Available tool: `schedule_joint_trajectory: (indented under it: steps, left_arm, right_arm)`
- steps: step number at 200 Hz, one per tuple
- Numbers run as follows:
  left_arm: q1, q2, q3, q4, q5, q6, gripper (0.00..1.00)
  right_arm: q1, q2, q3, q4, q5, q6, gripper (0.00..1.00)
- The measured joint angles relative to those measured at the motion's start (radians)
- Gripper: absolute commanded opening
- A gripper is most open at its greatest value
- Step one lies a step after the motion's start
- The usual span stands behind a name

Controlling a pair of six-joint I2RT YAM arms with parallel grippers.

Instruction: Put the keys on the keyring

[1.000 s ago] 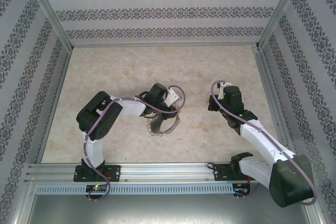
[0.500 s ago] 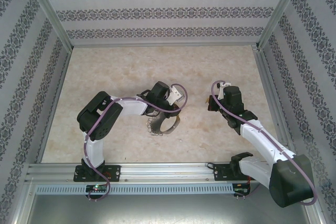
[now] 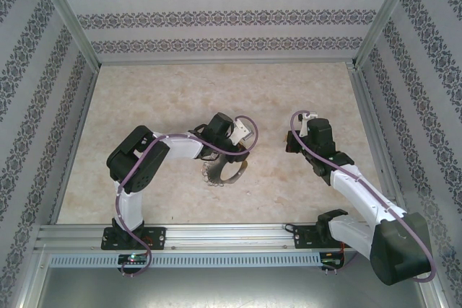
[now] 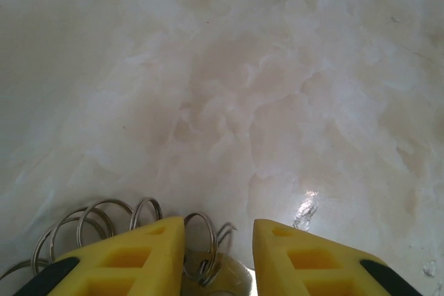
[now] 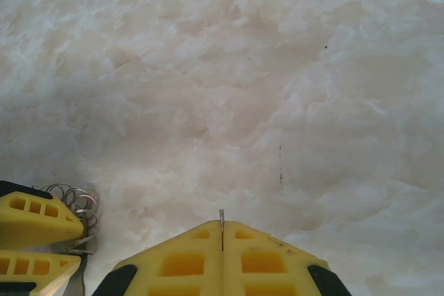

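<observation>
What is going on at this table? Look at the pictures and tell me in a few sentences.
Two robot arms are working with a keyring that lies on the table. The left gripper is low over it with its fingers apart, and some of the ring's small silvery loops sit in the gap. The right gripper is off to one side, shut on a thin metal sliver that pokes out between its fingers, possibly the key's blade.
</observation>
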Motion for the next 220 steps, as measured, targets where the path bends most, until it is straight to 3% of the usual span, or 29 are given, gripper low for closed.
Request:
schedule_joint_trajectory:
  steps: [68, 122, 220]
  left_arm:
    - [0.0, 0.0, -0.026, 0.01, -0.024, 0.0, 0.26]
    - [0.0, 0.0, -0.027, 0.012, -0.035, 0.001, 0.0]
    - [-0.006, -0.118, 0.004, -0.127, -0.084, 0.025, 0.0]
  right_arm:
    - [0.0, 0.0, 0.0, 0.0, 0.0, 0.0, 0.0]
    - [0.0, 0.0, 0.0, 0.0, 0.0, 0.0, 0.0]
    - [0.0, -0.018, -0.05, 0.05, -0.072, 0.019, 0.0]
